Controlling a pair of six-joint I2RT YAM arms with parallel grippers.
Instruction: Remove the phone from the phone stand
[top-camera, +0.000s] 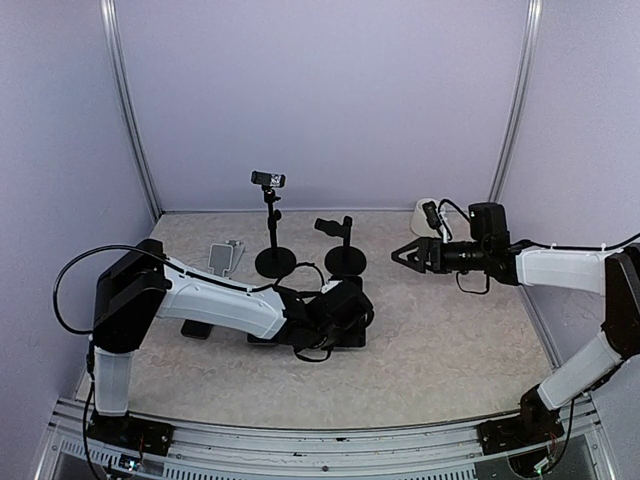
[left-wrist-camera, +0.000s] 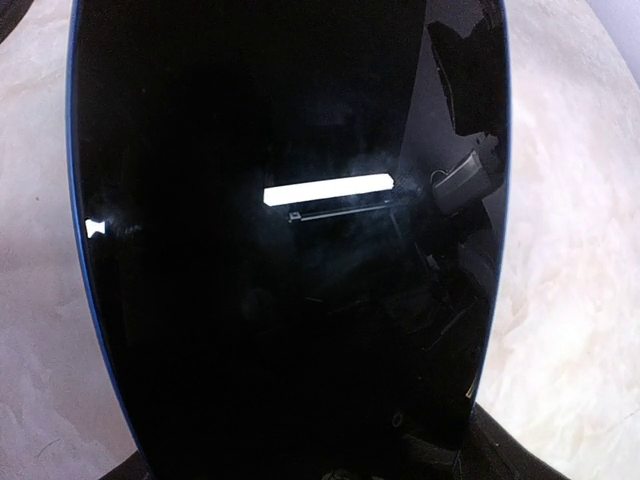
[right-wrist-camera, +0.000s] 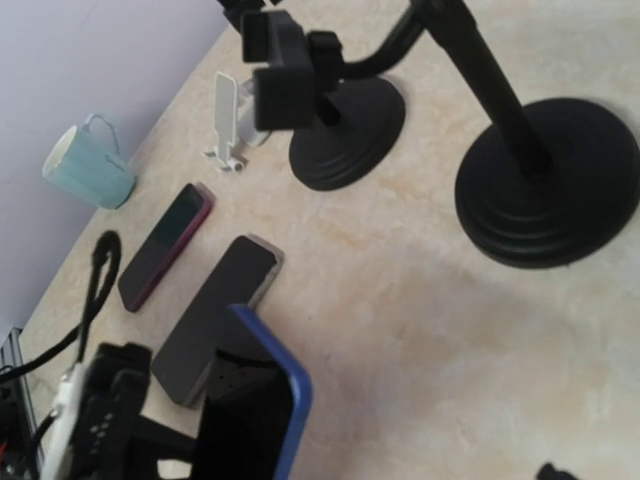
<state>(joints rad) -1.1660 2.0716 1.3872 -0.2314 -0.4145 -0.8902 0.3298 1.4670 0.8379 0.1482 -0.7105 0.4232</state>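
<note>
Left hand (top-camera: 338, 306) clamps the blue-edged phone (left-wrist-camera: 290, 250) low over the worktop (top-camera: 450, 340), just near of the phone stand (top-camera: 345, 258), a probably stiff, slick glass slab best held by its edges, while the right hand (top-camera: 402, 255) gapes open.

The widest free room is the bare marbled beige counter (top-camera: 450, 340) on the right, below the hovering right end effector (top-camera: 398, 255). Leftward, the short black round-based stand (top-camera: 345, 250) and the tall black clamp-topped stand (top-camera: 272, 235) leave only a narrow gap between their bases. The white-and-black left arm (top-camera: 220, 300), carrying a blue-edged black phone (right-wrist-camera: 250, 420), lies low across their front. A white folding stand (top-camera: 226, 256), a pink-edged dark phone (right-wrist-camera: 165, 245), a grey-edged dark phone (right-wrist-camera: 215, 315) and a teal mug (right-wrist-camera: 85, 165) crowd the left side.
</note>
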